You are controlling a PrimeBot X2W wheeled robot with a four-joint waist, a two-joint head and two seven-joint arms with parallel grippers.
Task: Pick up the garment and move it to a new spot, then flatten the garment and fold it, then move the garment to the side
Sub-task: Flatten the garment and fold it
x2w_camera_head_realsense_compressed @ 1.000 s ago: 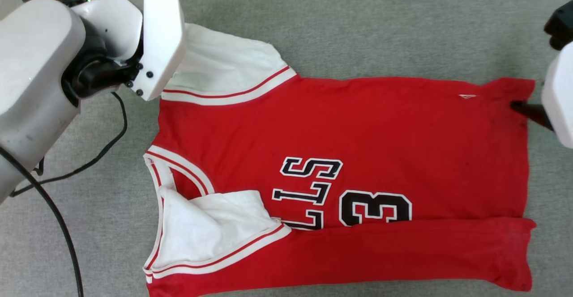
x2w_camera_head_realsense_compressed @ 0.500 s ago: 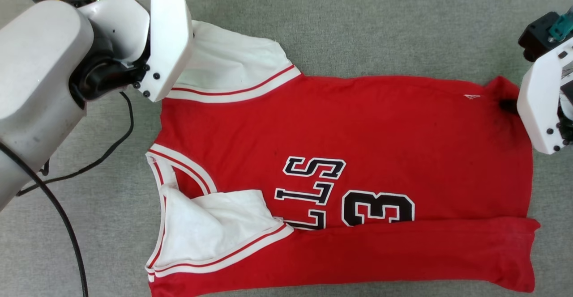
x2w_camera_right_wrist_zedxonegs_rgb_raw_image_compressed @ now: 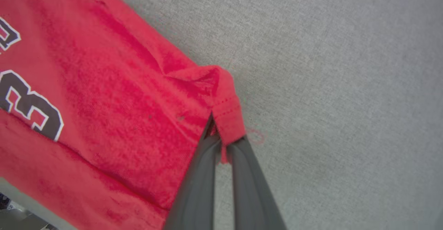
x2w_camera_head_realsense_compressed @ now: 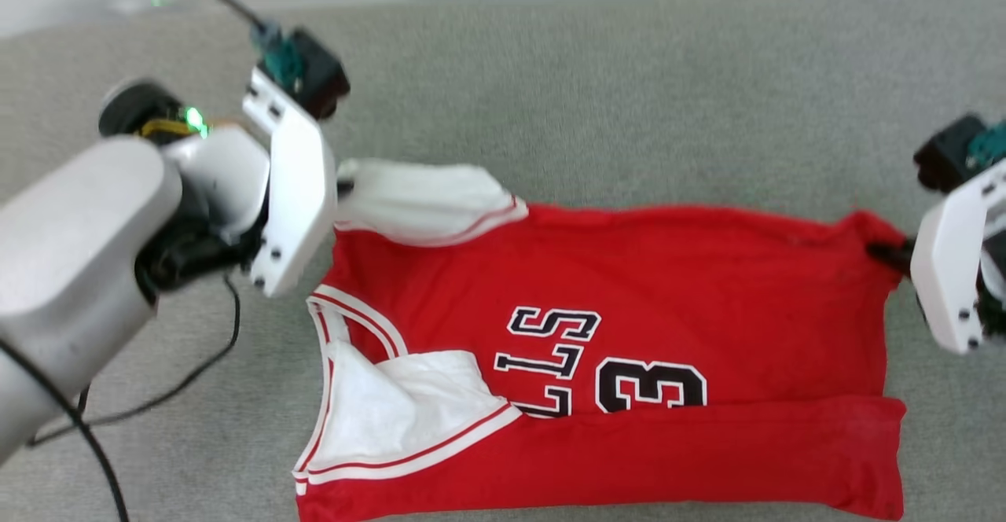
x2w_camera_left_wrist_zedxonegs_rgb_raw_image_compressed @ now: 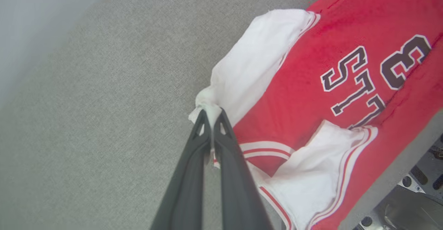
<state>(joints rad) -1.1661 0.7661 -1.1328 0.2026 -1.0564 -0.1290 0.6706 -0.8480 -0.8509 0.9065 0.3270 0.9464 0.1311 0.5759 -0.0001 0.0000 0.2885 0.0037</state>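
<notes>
Across the grey bench [x2w_camera_head_realsense_compressed: 550, 97] the garment [x2w_camera_head_realsense_compressed: 629, 270] lies sideways, collar toward the robot's left and hem toward its right. Its near long edge is folded over, so the black lettering and the 3 are partly covered.

At the far left corner, the left end effector [x2w_camera_left_wrist_zedxonegs_rgb_raw_image_compressed: 211, 114] is pressed together on the tip of the white sleeve [x2w_camera_left_wrist_zedxonegs_rgb_raw_image_compressed: 249, 60] — its 2 dark fingers meet with a bunch of white cloth between them, and the sleeve puckers there. The pale forearm [x2w_camera_head_realsense_compressed: 71, 231] of the left arm reaches in from the lower left, its wrist bent so the white bracket faces the garment.

At the far right corner, the right end effector [x2w_camera_right_wrist_zedxonegs_rgb_raw_image_compressed: 221, 136] pinches the red hem corner, which drapes over the fingertips and rises into a small peak. The white housing [x2w_camera_head_realsense_compressed: 947, 270] of the right wrist stands just beside the garment's right edge. A black cable [x2w_camera_head_realsense_compressed: 189, 373] trails on the bench under the left arm.
</notes>
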